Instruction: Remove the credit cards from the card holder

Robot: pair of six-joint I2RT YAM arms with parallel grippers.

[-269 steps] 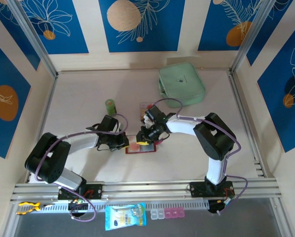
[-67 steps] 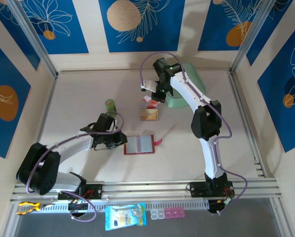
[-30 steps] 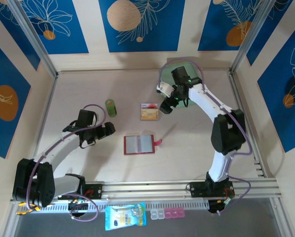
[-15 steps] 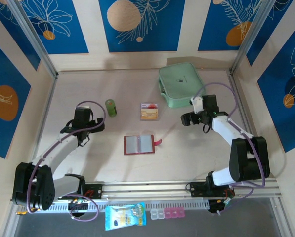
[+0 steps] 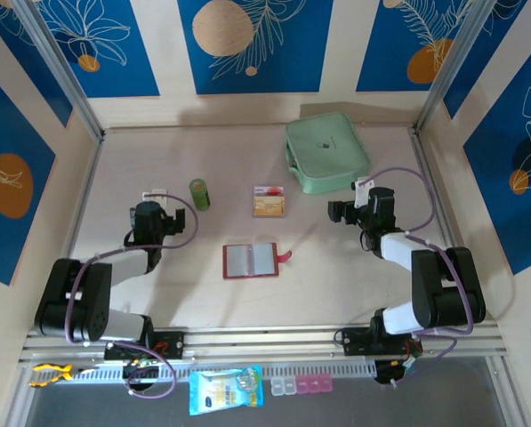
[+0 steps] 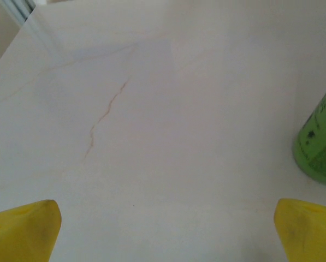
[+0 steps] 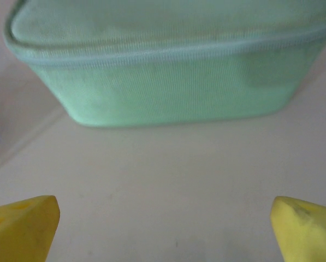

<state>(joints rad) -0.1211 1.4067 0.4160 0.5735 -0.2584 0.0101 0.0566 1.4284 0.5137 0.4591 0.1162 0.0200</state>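
From above you see the open card holder (image 5: 251,261), credit cards (image 5: 269,202) beyond. Your wrist views show left gripper (image 6: 165,232) and right gripper (image 7: 163,226) jaws apart.

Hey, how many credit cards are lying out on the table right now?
2. A tan-orange card and a pinkish-red and white card at its far edge, both beyond the open card holder. Others may be hidden beneath them or inside the holder.
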